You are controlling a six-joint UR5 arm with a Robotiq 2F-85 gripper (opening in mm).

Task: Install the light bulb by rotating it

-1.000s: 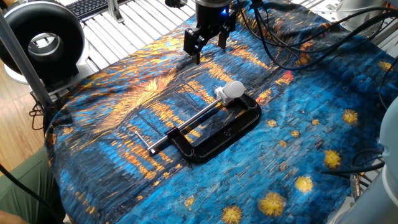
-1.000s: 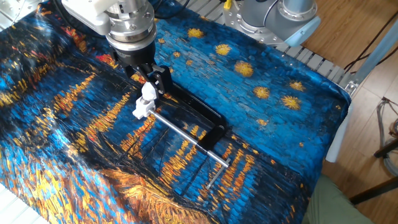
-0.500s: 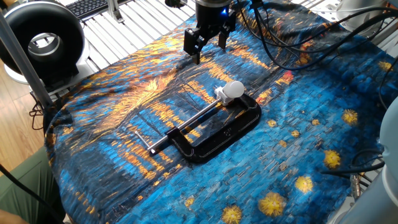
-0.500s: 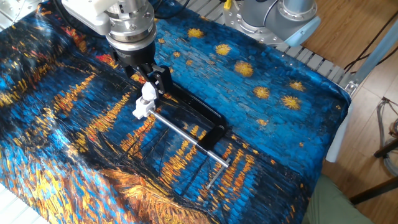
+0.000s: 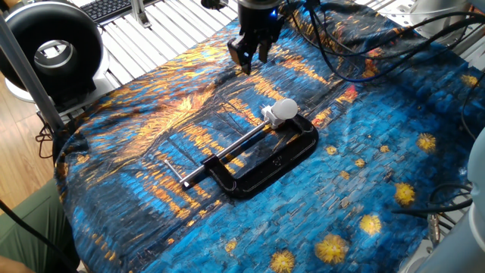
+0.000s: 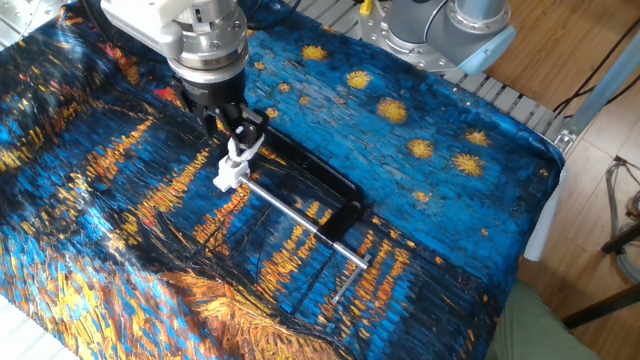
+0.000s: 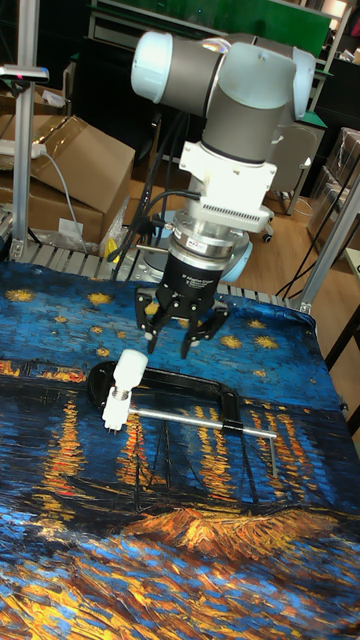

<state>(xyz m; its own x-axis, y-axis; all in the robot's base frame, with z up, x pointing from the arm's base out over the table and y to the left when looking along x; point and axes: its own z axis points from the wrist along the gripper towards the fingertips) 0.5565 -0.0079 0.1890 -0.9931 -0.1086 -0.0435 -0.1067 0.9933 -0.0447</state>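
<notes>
The light bulb (image 5: 286, 108), a small white globe, sits in the white socket block (image 5: 270, 115) held at the jaw end of a black C-clamp (image 5: 267, 162) lying on the blue and orange painted cloth. My gripper (image 5: 251, 62) hangs partly open and empty above the cloth, behind the bulb and apart from it. In the other fixed view the gripper (image 6: 234, 128) stands over the bulb (image 6: 238, 150) and hides part of it. The tall fixed view has the gripper (image 7: 180, 338) up and to the right of the bulb (image 7: 130, 366), with the clamp (image 7: 190, 384) below.
A black ring-shaped device (image 5: 51, 50) stands past the cloth's far left corner. Black cables (image 5: 345, 53) trail over the cloth behind the gripper. The clamp's screw rod (image 5: 227, 150) runs out to the left. The arm's base (image 6: 440, 28) stands at the table's edge.
The gripper has partly closed, so its fingers show closer together in one fixed view. Bulb, socket block and clamp have not moved.
</notes>
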